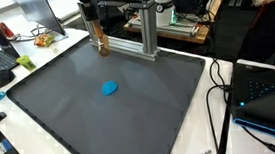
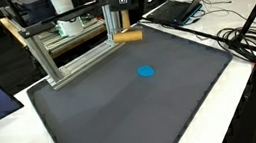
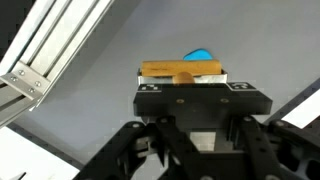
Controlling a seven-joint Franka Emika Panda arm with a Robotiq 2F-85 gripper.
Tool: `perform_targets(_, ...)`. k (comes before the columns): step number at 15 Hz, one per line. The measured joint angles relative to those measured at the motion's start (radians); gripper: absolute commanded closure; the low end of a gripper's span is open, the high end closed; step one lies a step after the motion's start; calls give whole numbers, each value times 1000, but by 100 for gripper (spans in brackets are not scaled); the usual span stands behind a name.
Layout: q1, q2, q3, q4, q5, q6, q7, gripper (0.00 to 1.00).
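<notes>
The end effector (image 3: 181, 84) is pinching a wooden roller by its handle (image 3: 180, 69). In the wrist view the roller sits crosswise beyond the two fingertips, its long axis running side to side across the grip. In both exterior views the arm hangs at the far edge of the dark mat (image 1: 160, 100) that covers the table (image 2: 6, 139), just beside the aluminium frame (image 2: 66, 58) standing along that edge. The roller (image 2: 129, 37) is held high there, its underside well clear of the mat. The relation that matters is with the blue disc (image 1: 109, 87), the only thing lying on the mat: it is near the mat's middle, well apart from the roller and on the side away from the frame. From the wrist it shows just beyond the roller's far long edge (image 3: 201, 54), slightly off toward one end rather than centred, so the disc lies straight out across the roller's short side and not along its length. Nothing stands between the two.
</notes>
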Motion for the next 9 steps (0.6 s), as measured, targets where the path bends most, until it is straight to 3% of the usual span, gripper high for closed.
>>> perform_targets(5, 0, -95, 26, -46, 29, -161, -256, 78)
perform_targets(9, 0, -141, 33, -121, 28, -225, -465, 78)
